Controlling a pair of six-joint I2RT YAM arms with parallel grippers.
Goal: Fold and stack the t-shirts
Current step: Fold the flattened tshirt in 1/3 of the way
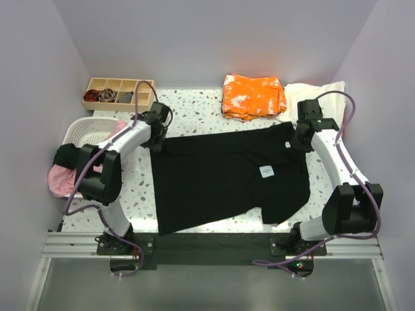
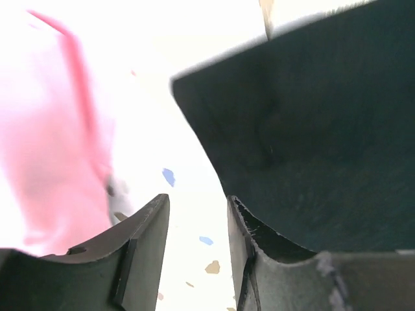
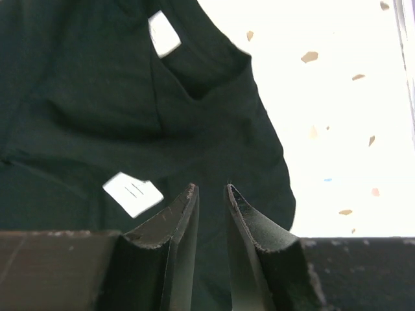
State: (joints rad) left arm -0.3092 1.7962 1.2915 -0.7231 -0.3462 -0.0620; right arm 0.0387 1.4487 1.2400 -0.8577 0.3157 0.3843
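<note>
Now the black shirt (image 1: 220,178) lies spread flat mid-table, your left gripper (image 2: 198,202) parted and empty beside its far corner, your right gripper (image 3: 211,189) narrowed near the collar, grasp unclear, so you likely need both pinching that far edge to fold.

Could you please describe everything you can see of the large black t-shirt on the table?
The black t-shirt is plain, soft-looking dark cloth, spread mostly flat and slightly creased on the speckled table, neck toward the right. A small white label lies on it. The left end effector is at its far left corner, the right end effector at its far right edge; contact cannot be confirmed.
</note>
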